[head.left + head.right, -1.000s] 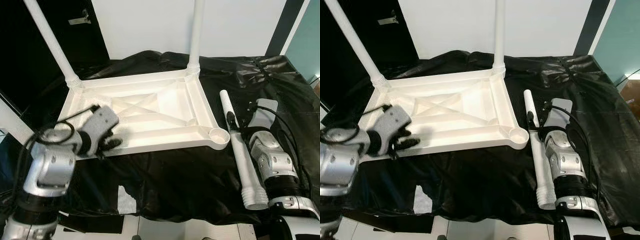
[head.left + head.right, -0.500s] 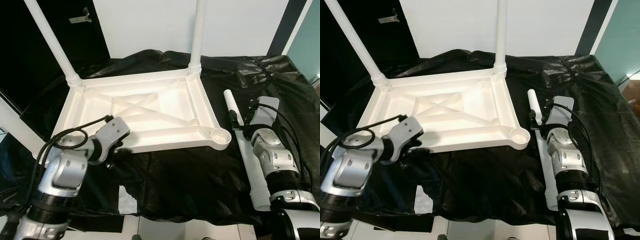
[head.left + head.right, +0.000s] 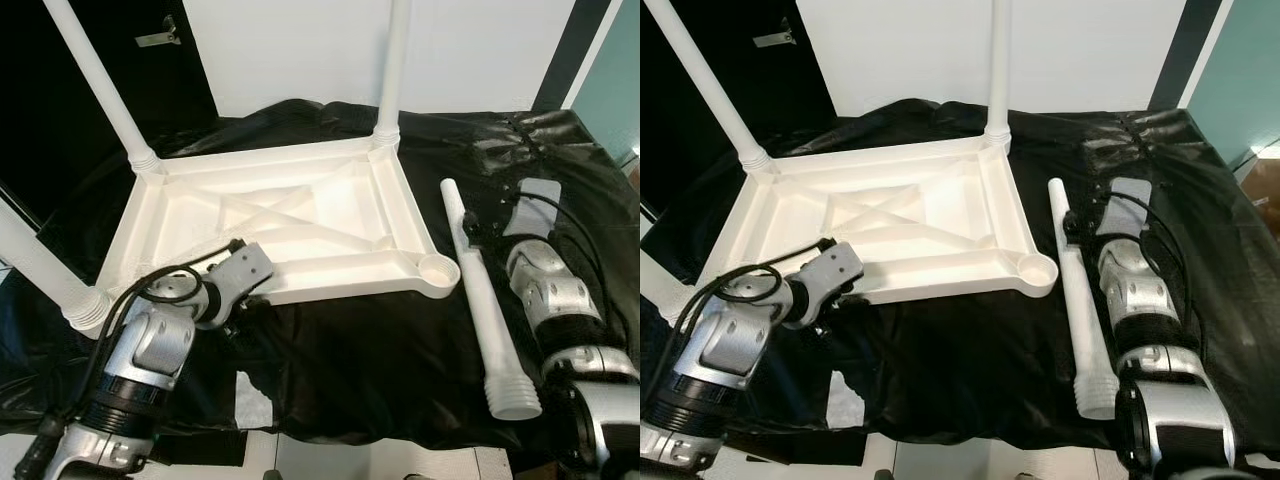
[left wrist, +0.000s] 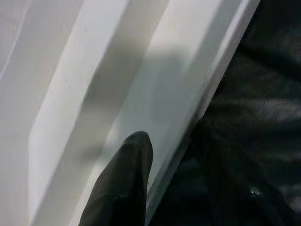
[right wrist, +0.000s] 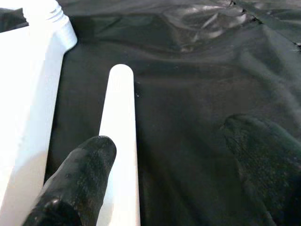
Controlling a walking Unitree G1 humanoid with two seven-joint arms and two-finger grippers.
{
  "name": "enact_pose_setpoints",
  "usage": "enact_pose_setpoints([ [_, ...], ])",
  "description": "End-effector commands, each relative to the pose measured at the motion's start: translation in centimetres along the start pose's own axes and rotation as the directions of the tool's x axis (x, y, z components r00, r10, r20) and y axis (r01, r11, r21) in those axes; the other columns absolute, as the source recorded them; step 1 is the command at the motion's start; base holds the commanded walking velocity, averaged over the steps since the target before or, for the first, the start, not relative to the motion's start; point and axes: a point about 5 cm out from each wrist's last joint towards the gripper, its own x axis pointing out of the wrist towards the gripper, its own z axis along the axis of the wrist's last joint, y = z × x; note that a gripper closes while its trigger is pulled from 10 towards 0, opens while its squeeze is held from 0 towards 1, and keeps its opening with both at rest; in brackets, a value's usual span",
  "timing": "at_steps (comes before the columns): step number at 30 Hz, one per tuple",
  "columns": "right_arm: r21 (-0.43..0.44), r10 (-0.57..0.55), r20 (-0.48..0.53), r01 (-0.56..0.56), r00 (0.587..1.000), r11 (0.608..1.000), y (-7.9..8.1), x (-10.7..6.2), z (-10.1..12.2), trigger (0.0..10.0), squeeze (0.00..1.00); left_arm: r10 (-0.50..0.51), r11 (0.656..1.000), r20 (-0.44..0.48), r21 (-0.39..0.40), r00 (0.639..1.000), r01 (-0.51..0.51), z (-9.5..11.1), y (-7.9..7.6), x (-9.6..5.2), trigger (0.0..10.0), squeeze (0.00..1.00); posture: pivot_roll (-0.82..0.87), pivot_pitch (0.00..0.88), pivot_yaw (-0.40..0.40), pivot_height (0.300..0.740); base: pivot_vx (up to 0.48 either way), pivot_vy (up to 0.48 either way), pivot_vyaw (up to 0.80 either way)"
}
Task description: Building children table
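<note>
The white tabletop (image 3: 290, 225) lies upside down on the counter (image 3: 380, 350), which is draped in a black sheet (image 3: 970, 350); two legs stand up from its far corners, one leg (image 3: 95, 85) at far left and another (image 3: 392, 65) at far right, and a third leg (image 3: 40, 265) slants out from the near-left corner; the near-right socket (image 3: 438, 268) is open. The eye views give that whole layout; the left wrist view adds the close detail, one black finger (image 4: 124, 183) lying on the tabletop's near rim, right at the edge where white meets black sheet. The left end effector (image 3: 240, 300) sits at that near edge; I cannot tell how wide it stands. The loose leg (image 3: 482, 300) lies flat on the sheet just right of the tabletop, long axis running away from the robot, ribbed end nearest, rounded tip far. The right end effector (image 5: 164, 160) stands wide, one finger beside the loose leg, the other well clear on the sheet.
</note>
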Motion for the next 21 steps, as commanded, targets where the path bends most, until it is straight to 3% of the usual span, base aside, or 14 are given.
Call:
enact_pose_setpoints([
  [1,-0.006,0.013,-0.04,-0.013,0.999,1.0,-0.1,0.2,-0.4,10.0,0.0,0.076,0.997,-0.085,0.001,0.993,-0.076,-1.8,-0.1,0.5,10.0,0.0,0.01,0.051,0.041,0.74,0.0,0.0,0.0],
  [4,-0.027,0.035,-0.056,-0.037,0.998,0.999,0.0,0.6,0.0,10.0,0.0,0.044,0.999,-0.1,0.025,0.994,-0.042,-2.0,-0.3,0.3,10.0,0.0,0.01,0.051,0.042,0.74,0.0,0.0,0.0],
  [9,-0.105,0.141,-0.107,-0.152,0.984,0.983,1.0,1.2,0.4,10.0,0.0,-0.09,0.994,-0.1,0.053,0.991,0.096,-1.8,-2.4,-0.9,10.0,0.0,0.03,0.052,0.034,0.74,0.0,0.0,0.0],
  [13,-0.143,0.178,-0.101,-0.191,0.979,0.971,1.5,1.4,0.8,10.0,0.0,-0.109,0.991,-0.089,0.064,0.99,0.115,-1.4,-3.4,-1.9,10.0,0.0,0.04,0.05,0.027,0.74,0.0,0.0,0.0],
  [19,-0.129,0.211,-0.109,-0.225,0.971,0.966,1.8,1.5,0.9,10.0,0.0,-0.117,0.99,-0.075,0.064,0.99,0.122,-0.9,-4.1,-2.5,10.0,0.0,0.04,0.049,0.026,0.74,0.0,0.0,0.0],
  [21,-0.143,0.229,-0.106,-0.243,0.968,0.959,2.0,1.6,1.0,10.0,0.0,-0.126,0.991,-0.041,0.048,0.991,0.128,-0.3,-5.2,-3.2,10.0,0.0,0.06,0.046,0.018,0.74,0.0,0.0,0.0],
])
